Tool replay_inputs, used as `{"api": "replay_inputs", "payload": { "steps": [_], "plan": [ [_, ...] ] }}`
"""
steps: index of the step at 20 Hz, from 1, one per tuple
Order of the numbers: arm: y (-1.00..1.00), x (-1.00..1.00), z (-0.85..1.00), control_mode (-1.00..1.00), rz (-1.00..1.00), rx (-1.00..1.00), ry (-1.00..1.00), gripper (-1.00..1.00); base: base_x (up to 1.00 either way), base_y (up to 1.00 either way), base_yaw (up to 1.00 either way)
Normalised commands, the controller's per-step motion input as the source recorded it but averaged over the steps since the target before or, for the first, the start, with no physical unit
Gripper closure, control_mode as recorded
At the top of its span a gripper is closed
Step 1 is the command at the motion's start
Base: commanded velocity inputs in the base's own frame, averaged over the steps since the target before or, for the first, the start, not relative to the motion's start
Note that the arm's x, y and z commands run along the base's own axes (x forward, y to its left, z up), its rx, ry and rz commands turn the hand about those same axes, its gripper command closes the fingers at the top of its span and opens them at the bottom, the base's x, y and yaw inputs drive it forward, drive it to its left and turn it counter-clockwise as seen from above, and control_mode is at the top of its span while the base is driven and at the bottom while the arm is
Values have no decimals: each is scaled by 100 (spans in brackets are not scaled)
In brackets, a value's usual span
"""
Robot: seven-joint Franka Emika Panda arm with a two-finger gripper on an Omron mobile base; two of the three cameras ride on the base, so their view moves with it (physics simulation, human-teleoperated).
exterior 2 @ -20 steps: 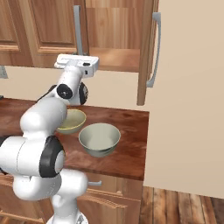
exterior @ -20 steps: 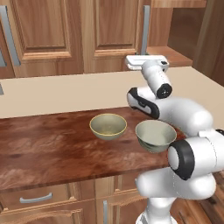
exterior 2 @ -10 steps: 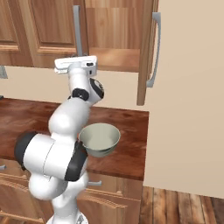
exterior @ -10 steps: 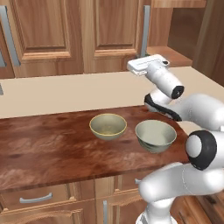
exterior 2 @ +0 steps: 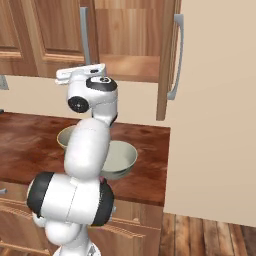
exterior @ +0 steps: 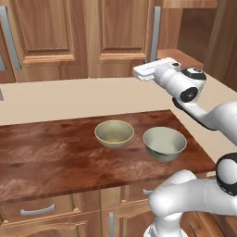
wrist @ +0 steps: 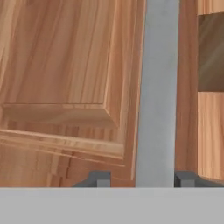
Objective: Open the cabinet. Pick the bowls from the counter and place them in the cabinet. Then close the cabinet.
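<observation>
Gripper [wrist: 141, 178] up at the cabinet [exterior: 115, 37], fingers half-spread either side of the left door's grey bar handle [wrist: 156, 92]; gap between pads and bar on the left side only, so not clamped, nothing held. Right door [exterior 2: 167, 60] already swung out, shelf [exterior 2: 127, 67] showing behind it; left door looks closed or nearly so. Both bowls sit on the bench [exterior: 55, 152], well below the hand: beige bowl [exterior: 114, 134] left, grey-green bowl [exterior: 165, 143] just beside it, apart, near the bench's right end. Step in hand, as I judge: pulling the left door open by this handle. Risks: fingers straddle the bar's low end, so a pull there may slip off the end of it; closing off-centre would push one finger against the door face. A straight pull rather than an arc about the hinge could bind the door or drag the fingers off. Elbow hangs over the bowls; a wide swing could knock the grey-green one off the edge.
</observation>
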Motion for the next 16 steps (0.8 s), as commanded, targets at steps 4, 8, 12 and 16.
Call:
{"api": "replay_inputs", "payload": {
  "steps": [4,8,12,16],
  "plan": [
    [100,-73,10,-100,26,-17,-6,100,0,0,0],
    [100,-69,7,-100,24,-14,-8,100,0,0,0],
    [100,-69,13,-100,25,-12,-6,100,0,0,0],
    [100,-57,29,-100,29,-14,-12,100,0,0,0]
  ]
}}
